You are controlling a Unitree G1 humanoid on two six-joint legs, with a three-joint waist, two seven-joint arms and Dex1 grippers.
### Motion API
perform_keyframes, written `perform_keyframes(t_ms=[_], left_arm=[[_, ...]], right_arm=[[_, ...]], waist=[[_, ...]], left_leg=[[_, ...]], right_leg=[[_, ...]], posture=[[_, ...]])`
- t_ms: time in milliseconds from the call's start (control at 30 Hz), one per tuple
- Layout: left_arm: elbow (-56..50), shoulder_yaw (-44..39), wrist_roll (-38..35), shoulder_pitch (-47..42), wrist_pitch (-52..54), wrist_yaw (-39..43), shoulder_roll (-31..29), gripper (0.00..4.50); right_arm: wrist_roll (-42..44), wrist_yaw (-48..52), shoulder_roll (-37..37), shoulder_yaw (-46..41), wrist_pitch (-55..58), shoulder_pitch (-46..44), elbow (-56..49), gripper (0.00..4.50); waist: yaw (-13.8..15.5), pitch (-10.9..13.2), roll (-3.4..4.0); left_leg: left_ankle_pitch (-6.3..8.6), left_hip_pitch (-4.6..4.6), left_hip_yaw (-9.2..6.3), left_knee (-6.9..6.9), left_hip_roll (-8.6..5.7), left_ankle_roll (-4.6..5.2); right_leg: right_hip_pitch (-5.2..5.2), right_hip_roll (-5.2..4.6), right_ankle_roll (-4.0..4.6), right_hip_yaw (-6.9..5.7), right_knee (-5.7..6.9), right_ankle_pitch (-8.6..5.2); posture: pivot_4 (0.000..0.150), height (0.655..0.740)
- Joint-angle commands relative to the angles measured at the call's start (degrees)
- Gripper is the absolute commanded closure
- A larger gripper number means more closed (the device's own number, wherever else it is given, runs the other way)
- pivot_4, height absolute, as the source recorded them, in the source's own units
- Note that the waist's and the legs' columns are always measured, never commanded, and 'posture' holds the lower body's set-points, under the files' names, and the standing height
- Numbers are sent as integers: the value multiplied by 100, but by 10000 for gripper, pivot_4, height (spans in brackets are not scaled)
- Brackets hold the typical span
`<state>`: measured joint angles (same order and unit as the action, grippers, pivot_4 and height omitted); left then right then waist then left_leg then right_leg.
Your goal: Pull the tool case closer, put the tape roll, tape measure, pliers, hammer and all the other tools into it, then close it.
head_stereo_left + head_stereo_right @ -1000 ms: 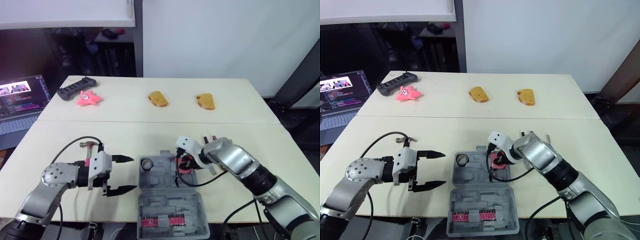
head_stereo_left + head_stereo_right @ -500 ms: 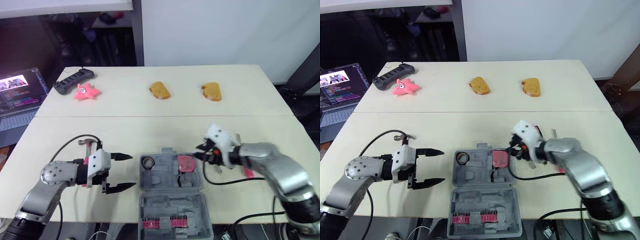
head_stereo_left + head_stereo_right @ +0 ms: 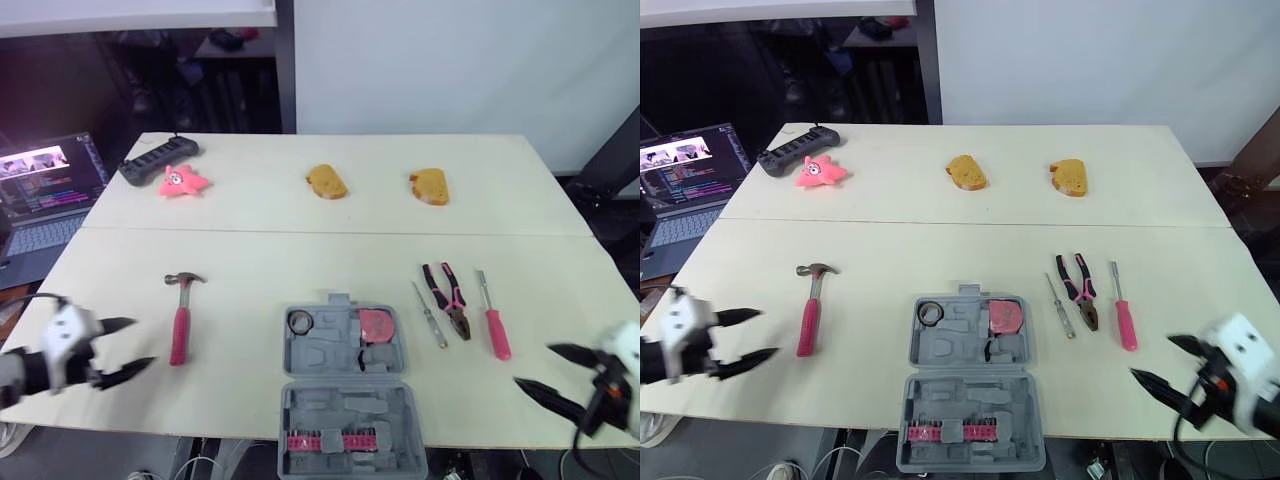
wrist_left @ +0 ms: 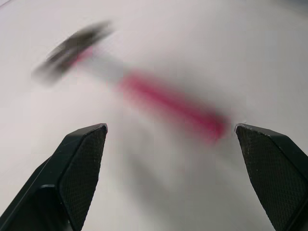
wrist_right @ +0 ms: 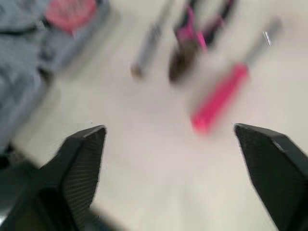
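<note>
The open case [image 3: 335,358] sits at the surface's [image 3: 300,255] front, holding tape roll [image 3: 298,322] and tape measure [image 3: 376,325]. Hammer [image 3: 180,326], pliers [image 3: 447,298] and screwdrivers [image 3: 493,322] lie outside. Left gripper [image 3: 143,341] and right gripper [image 3: 533,365] fingers are spread, empty.

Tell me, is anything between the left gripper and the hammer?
Nothing visible. Only bare table lies between the open left gripper and the hammer, which lies flat, well apart from the case.
</note>
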<state>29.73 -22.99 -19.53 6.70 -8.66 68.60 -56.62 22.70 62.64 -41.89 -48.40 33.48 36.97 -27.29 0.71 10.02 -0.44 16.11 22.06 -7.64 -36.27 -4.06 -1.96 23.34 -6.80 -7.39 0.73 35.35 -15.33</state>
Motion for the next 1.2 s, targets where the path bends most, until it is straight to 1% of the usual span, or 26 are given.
perform_keyframes(t_ms=[33, 133, 300, 500, 633, 733, 833, 900, 967, 1100, 1200], left_arm=[[1023, -300, 104, -174, -520, 91, -310, 0], [1417, -242, 160, -291, -786, 203, -382, 0], [1716, -176, 183, -523, -934, 281, -366, 0], [1560, -75, 175, -544, -922, 317, -230, 0], [1300, -5, 155, -545, -843, 341, -93, 0], [488, 128, 79, -346, -716, 369, 163, 0], [-1079, 392, -165, 55, -262, 332, 522, 0], [-2173, 673, -329, 222, 110, 295, 722, 0], [-3153, 1006, -476, 287, 419, 262, 887, 0], [-4127, 1407, -598, 248, 781, 277, 953, 0], [-4374, 1694, -615, -10, 859, 366, 1005, 0]], right_arm=[[30, -18, 57, -517, -380, 148, 217, 339], [2, -52, 95, -500, -628, 224, 434, 339], [92, -133, 95, -368, -751, 212, 564, 339], [147, -331, 113, -122, -666, 154, 363, 339], [357, -526, 133, -54, -445, 36, 79, 339], [613, -852, 221, 102, -120, -117, -443, 339], [850, -1531, 382, 501, 505, -376, -1147, 339], [924, -2254, 581, 952, 1104, -698, -1549, 339], [665, -2968, 758, 1615, 1530, -1024, -1811, 339], [233, -4197, 1235, 2505, 2210, -1726, -1802, 339], [-46, -5016, 1787, 2962, 2515, -2387, -1497, 339]], waist=[[-11, 2, -11], [-20, 2, -16], [-5, 3, -15], [-10, 2, -14], [-10, 2, -14], [-5, 1, -13], [-3, 0, -12], [-2, -1, -18], [0, -4, -23], [-1, -5, -10], [-16, -5, -8]], left_leg=[[0, -7, 1, -2, -1, 0], [1, -36, 14, 4, -2, -1], [1, -44, 6, 18, 4, -1], [1, -44, 10, 18, 2, -2], [1, -46, 9, 15, 4, -2], [1, -49, 9, 12, 3, -2], [1, -47, 10, 12, 3, -2], [1, -44, 8, 10, 4, -2], [1, -43, 5, 7, 4, -2], [-3, -43, 6, 5, 3, -6], [-5, -47, 8, 6, 2, -7]], right_leg=[[-7, -3, 0, 5, 0, 0], [-24, -7, -1, 21, -2, 1], [-21, -3, -19, 19, 5, 10], [-22, -5, -20, 21, 4, 11], [-23, -3, -19, 22, 7, 11], [-26, -4, -19, 22, 9, 12], [-26, -6, -18, 28, 7, 12], [-26, -7, -18, 29, 7, 12], [-25, -6, -15, 29, 8, 13], [-23, -3, 7, 32, 9, 8], [-22, 1, 5, 32, 13, 9]], posture=[[1500, 7400], [1500, 7400], [1500, 7400], [1500, 7400], [1500, 7400], [1500, 7400], [1500, 7400], [1500, 7400], [1500, 7400], [1500, 7400], [1500, 7400]])
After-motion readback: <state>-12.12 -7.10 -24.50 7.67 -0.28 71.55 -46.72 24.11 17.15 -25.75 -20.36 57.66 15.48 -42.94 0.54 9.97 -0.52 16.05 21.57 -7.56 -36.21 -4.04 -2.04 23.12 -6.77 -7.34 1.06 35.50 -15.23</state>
